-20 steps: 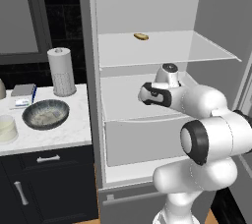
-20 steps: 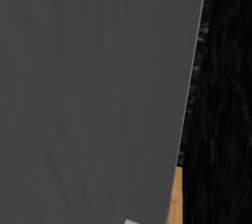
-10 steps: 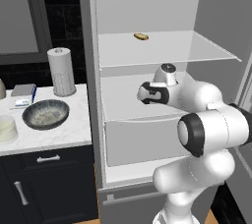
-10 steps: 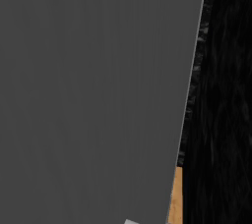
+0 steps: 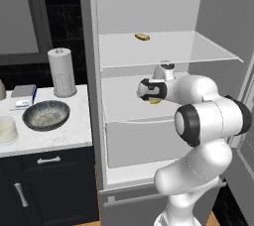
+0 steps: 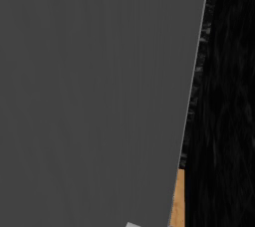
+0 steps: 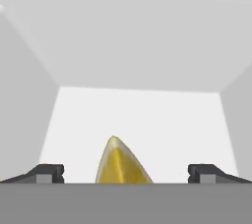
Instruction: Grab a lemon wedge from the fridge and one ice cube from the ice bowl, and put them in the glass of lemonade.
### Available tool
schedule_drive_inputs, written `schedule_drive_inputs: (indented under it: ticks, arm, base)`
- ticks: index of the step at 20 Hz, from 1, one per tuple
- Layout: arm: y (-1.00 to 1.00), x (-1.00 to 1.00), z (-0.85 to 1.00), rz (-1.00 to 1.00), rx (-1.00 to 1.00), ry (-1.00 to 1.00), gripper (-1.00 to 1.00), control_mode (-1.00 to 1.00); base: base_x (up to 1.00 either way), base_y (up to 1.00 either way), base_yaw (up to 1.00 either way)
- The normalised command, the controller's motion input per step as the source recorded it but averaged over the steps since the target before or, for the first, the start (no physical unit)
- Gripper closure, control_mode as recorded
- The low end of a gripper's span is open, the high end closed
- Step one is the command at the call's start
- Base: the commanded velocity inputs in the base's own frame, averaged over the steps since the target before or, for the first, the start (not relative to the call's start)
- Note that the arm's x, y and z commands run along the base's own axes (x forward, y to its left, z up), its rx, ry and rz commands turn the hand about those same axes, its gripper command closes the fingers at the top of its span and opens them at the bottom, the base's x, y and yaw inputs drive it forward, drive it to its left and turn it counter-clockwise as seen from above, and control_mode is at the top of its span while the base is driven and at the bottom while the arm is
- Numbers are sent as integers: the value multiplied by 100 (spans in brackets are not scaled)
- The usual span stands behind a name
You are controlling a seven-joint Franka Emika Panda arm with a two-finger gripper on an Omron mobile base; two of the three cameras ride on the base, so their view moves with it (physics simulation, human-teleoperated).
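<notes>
The fridge stands open, its white shelves visible to the left base view. My gripper reaches over the middle shelf and is open. The bright yellow lemon wedge lies on that shelf between my two fingertips, apart from both; a sliver of it peeks out under the hand. On the counter to the left sits the dark grey ice bowl. The glass of lemonade stands at the counter's left edge.
A brownish-yellow oblong piece lies on the top shelf. A white paper-towel roll stands behind the bowl, with a small box beside it. The grey fridge door covers most of the right base view.
The hand has pushed a little deeper and lower over the middle shelf, closing in on the lemon wedge. Nothing else has moved.
</notes>
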Motion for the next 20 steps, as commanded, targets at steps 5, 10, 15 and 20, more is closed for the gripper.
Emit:
schedule_drive_inputs:
  ticks: [5,10,15,20]
  arm:
    - [0,-18,-34,0,0,1,-100,-100]
    - [0,-33,-5,0,0,0,-100,-100]
    - [0,-23,-15,0,0,0,-100,-100]
    - [0,-1,-27,0,0,0,-100,-100]
  base:
    - [0,0,0]
    - [0,0,0]
    - [0,0,0]
    - [0,0,0]
